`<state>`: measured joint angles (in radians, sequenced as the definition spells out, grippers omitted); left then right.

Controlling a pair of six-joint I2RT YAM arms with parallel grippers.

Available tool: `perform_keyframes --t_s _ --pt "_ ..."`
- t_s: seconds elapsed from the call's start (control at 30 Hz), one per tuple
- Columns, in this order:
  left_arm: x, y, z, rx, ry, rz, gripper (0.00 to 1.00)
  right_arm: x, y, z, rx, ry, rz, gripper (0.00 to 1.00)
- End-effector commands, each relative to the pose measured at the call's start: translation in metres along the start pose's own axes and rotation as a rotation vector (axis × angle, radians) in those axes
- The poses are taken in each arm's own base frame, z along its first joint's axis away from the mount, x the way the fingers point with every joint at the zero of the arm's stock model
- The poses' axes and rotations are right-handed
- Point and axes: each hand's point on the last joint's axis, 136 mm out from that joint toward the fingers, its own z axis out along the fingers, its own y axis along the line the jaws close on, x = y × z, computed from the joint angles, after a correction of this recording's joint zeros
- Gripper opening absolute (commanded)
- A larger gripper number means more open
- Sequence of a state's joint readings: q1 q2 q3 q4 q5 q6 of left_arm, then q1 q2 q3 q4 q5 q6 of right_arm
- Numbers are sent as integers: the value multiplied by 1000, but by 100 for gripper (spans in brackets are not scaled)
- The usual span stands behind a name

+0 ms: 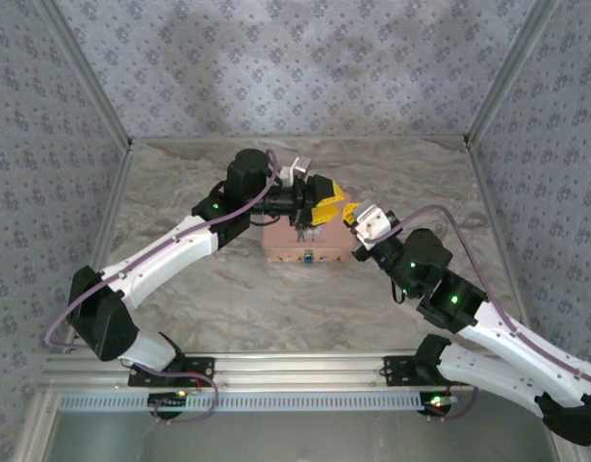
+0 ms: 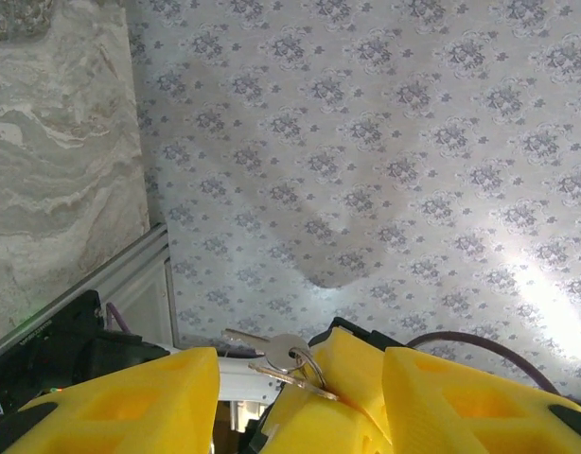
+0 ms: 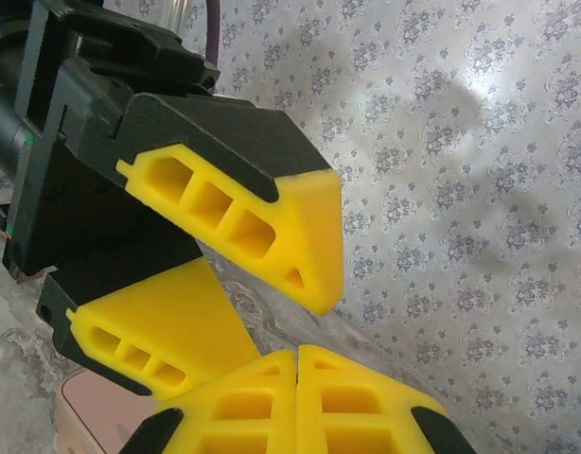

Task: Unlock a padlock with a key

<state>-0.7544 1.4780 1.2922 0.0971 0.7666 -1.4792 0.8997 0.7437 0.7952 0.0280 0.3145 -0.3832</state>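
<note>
At right claw [image 2: 325, 383] tips, small silvery key [image 2: 274, 349], thin ring [image 2: 315, 367]

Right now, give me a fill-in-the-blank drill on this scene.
The right gripper is shut; the left gripper is ___.
The key is threaded on a metal ___.
The tin on the table is coloured ___.
Missing words: open, ring, pink.

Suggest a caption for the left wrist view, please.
Right gripper pinching the ringed key, flanked by the left gripper's open fingers.
</note>
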Motion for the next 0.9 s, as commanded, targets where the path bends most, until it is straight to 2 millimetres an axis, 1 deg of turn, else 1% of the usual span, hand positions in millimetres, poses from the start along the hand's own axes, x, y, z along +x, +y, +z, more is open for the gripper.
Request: perform_keyframes --t_s 0.0,0.13,0.27,0.4,0.6,0.7,0.8,0.83,0.87 --pt "4 -18 5 42 26 25 48 -11 0 2 11 -49 -8 0" --pt "4 -17 8 43 32 14 47 -17 0 3 24 -72 -26 0" --pt "4 -22 10 58 42 13 41 -15 7 7 35 -68 -88 0" --pt "4 -22 9 59 44 11 36 -13 15 10 40 -58 -167 0" --pt "4 -24 9 63 44 13 22 -7 22 8 45 -41 -275 0" --pt "4 -22 9 60 47 9 11 -4 25 7 52 -27 -319 0" --pt "3 -20 8 52 43 8 2 -2 29 6 41 -15 -349 0" --pt "2 -18 8 48 42 6 0 -2 30 5 38 -15 -349 0" --pt "1 -16 7 46 38 4 0 -2 31 5 35 -13 -349 0"
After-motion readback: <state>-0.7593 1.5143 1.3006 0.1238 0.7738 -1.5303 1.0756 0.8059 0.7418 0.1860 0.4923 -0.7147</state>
